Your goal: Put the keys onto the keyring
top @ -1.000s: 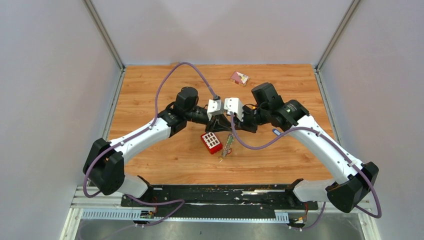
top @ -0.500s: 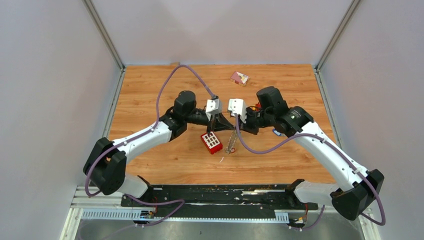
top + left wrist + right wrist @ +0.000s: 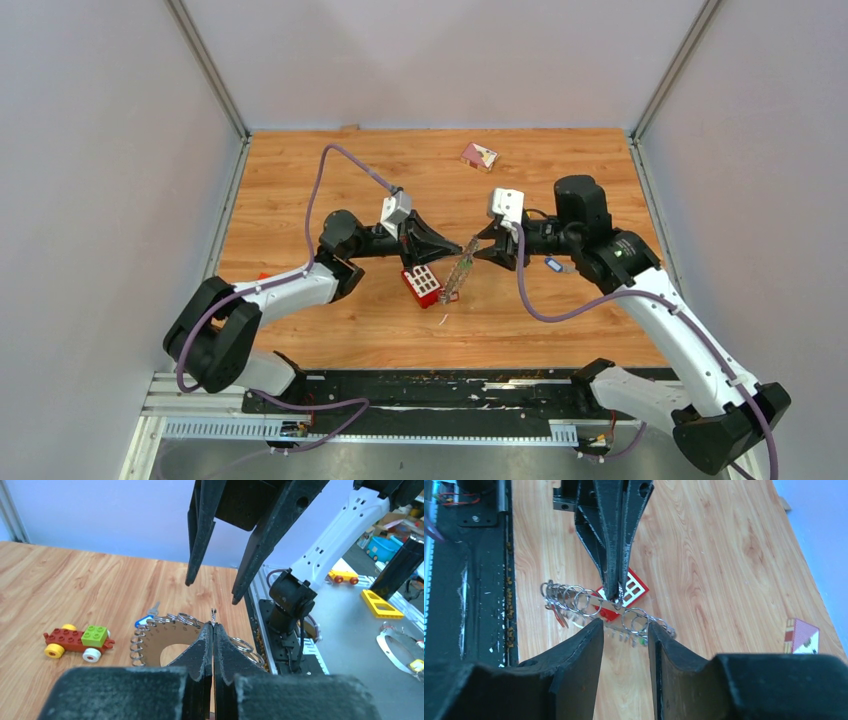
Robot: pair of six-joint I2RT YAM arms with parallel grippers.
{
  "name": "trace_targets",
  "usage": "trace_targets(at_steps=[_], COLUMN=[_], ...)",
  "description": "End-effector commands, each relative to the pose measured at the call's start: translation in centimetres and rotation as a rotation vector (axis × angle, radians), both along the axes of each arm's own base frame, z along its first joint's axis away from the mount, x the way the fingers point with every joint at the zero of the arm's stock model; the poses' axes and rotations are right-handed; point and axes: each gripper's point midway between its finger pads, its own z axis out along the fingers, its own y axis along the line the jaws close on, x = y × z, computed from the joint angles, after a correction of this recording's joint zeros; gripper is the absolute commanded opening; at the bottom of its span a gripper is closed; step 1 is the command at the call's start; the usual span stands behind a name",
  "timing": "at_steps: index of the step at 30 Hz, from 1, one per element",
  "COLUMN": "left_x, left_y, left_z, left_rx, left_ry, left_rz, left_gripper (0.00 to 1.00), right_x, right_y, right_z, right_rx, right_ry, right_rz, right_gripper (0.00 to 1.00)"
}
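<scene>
The keyring (image 3: pixel 457 278) is a flat ring with wire loops along its rim, held tilted off the table. My left gripper (image 3: pixel 458 248) is shut on one wire loop at its upper rim, seen in the left wrist view (image 3: pixel 213 625). The keyring (image 3: pixel 160 640) shows face-on there and edge-on in the right wrist view (image 3: pixel 589 600). Small keys hang from it, one red-tagged (image 3: pixel 559 617), one green-tagged (image 3: pixel 642 641). A blue-tagged key (image 3: pixel 551 264) lies on the table. My right gripper (image 3: pixel 624 625) is open and empty, just short of the ring, and also shows in the top view (image 3: pixel 482 252).
A red studded brick (image 3: pixel 423 284) lies under the ring on the left. A toy car of red, yellow and green blocks (image 3: pixel 77 640) stands beyond the ring. A pink box (image 3: pixel 478 155) lies at the back. A black rail (image 3: pixel 440 385) runs along the near edge.
The two grippers have both risen a little and tilted, their fingers still close together at the middle. The ring now hangs tilted from the left gripper.
</scene>
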Motion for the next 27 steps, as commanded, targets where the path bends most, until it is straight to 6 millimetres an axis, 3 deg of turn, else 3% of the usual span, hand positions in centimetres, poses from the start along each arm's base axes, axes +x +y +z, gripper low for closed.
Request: trace_targets(at_steps=[1, 14, 22, 27], left_x=[-0.6, -1.0, -1.2, -1.3], left_y=[0.9, 0.7, 0.6, 0.6], left_z=[4.1, 3.7, 3.6, 3.7], left_rx=[-0.133, -0.139, -0.138, -0.140], left_ry=[-0.076, -0.049, -0.050, -0.050], left_rz=[0.030, 0.015, 0.006, 0.003], left_gripper=[0.00, 0.00, 0.00, 0.00], right_x=[-1.6, -0.8, -0.6, -0.4], right_y=[1.3, 2.2, 2.4, 2.6], right_z=[1.4, 1.0, 0.8, 0.5], right_rx=[0.091, 0.109, 0.112, 0.117], right_ry=[0.000, 0.016, 0.021, 0.032], right_rz=[0.129, 0.148, 0.145, 0.145], right_gripper=[0.38, 0.34, 0.20, 0.16])
